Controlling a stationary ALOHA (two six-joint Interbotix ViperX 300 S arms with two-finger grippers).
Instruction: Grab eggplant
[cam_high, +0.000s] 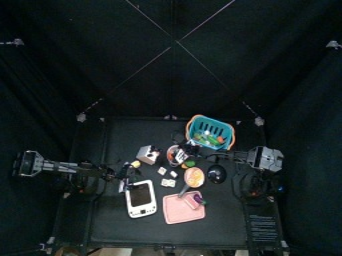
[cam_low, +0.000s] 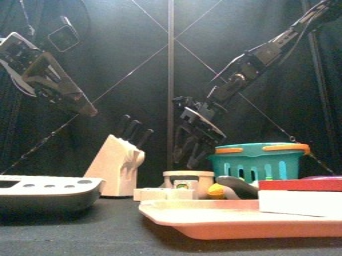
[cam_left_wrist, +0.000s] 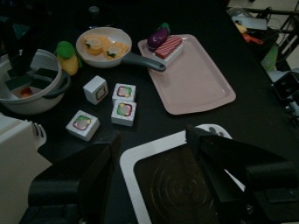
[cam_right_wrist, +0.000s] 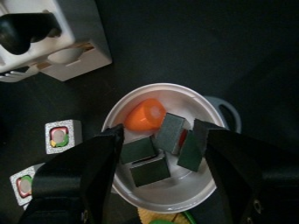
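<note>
The eggplant (cam_left_wrist: 156, 38) is small and purple with a green cap. It lies at the far corner of the pink tray (cam_left_wrist: 201, 83), against a red-and-white striped block (cam_left_wrist: 170, 47). My left gripper (cam_left_wrist: 158, 188) is open and empty, above the white cooktop (cam_left_wrist: 176, 171), well short of the eggplant. In the top view it is at the left of the table (cam_high: 116, 180). My right gripper (cam_right_wrist: 163, 188) is open and empty, above a white bowl (cam_right_wrist: 176, 98) holding an orange piece and dark green blocks. The eggplant does not show in the right wrist view.
A pan (cam_left_wrist: 103, 44) with yellow food sits beside the eggplant. Several small picture blocks (cam_left_wrist: 122, 112) lie between cooktop and pan. A knife block (cam_right_wrist: 47, 35) stands near the bowl. A teal basket (cam_high: 209, 128) is at the back right.
</note>
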